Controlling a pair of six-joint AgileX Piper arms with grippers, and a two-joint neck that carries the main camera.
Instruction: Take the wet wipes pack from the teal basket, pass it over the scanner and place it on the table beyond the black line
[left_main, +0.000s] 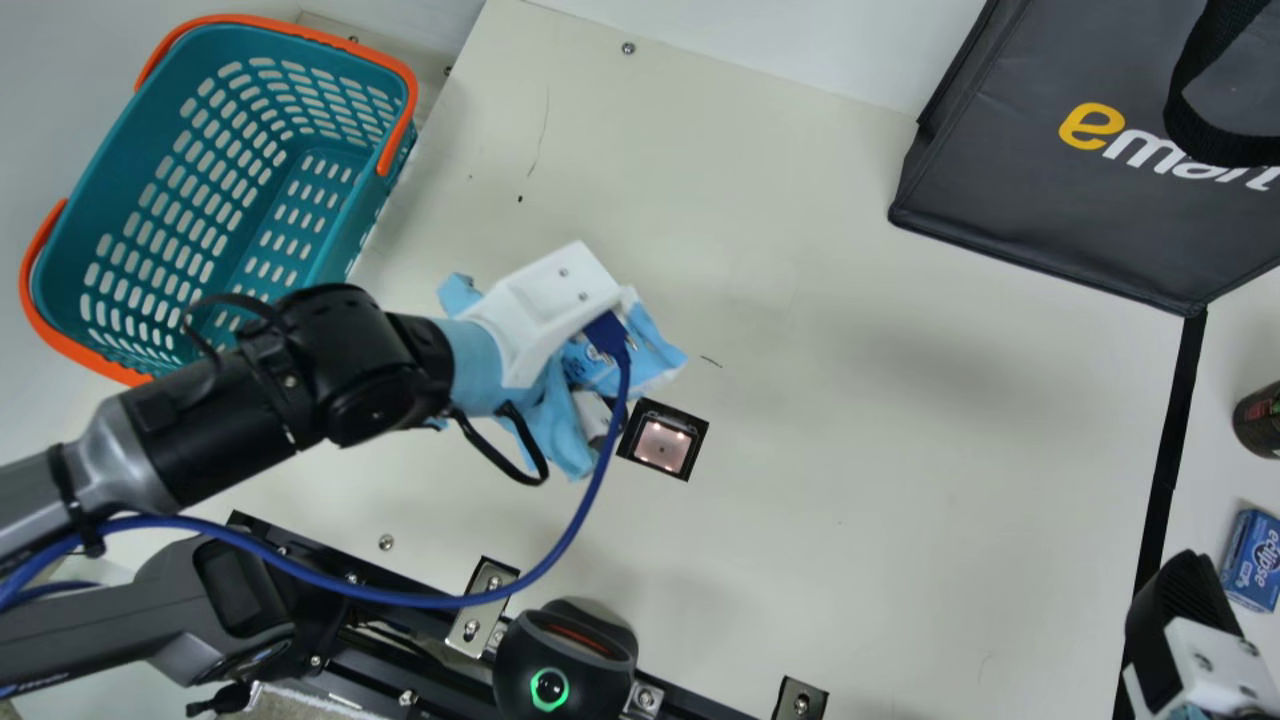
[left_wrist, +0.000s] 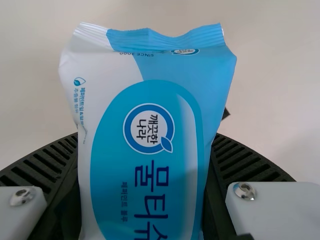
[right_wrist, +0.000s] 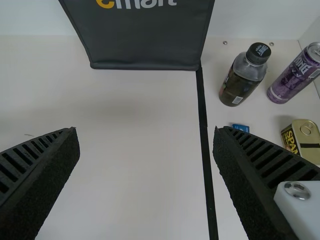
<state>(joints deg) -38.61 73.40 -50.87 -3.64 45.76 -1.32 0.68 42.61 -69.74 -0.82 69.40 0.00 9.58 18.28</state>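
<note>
Teal basket: far left, orange handles on its rim.
Left gripper: closed on the wet wipes pack, a ribbed finger against either side; its fingers stand apart by the pack's width.
Pack's place: out of the basket, in the left gripper, near the scanner window in the main view.
Black bag: at the table's far side.
Black line: between the scanner window and the blue box.
Right gripper: wide open, its two ribbed fingers well apart.
Bottle: beyond the line, near the purple can.
</note>
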